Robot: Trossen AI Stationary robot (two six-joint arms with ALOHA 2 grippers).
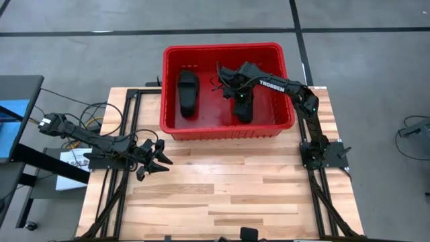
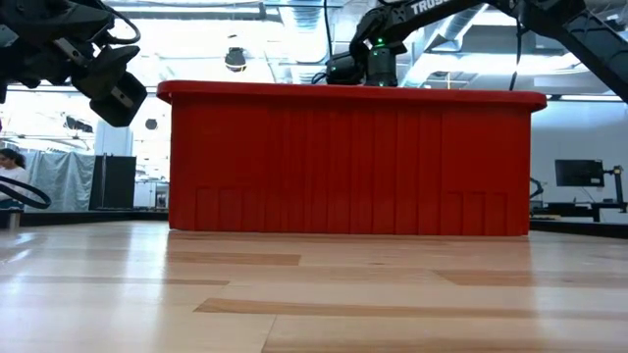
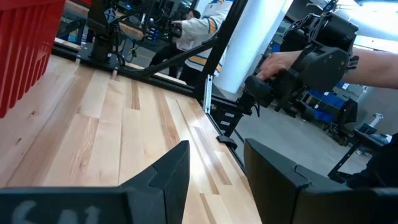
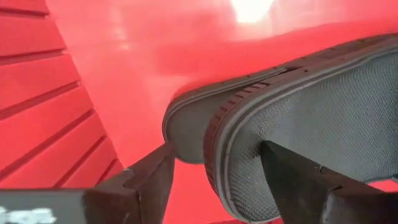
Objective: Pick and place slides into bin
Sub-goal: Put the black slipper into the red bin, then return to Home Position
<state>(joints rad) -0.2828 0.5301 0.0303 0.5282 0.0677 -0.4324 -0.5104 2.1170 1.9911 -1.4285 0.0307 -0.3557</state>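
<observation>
Placement step judged in hand. The right end effector (image 1: 243, 101) is lowered inside the bin (image 1: 228, 129), fingers spread astride a slide (image 4: 292, 118), apparently releasing it. Withdrawal is called for next. Left end effector (image 1: 156, 156) is held open over the bench (image 1: 235, 195).

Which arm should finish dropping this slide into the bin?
Right. The right gripper is already inside the bin, letting go of a slide; the left gripper hovers empty over the table.

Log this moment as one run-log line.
right claw: in bin, opening around sandal | left claw: open over table | other sandal: in bin
</observation>
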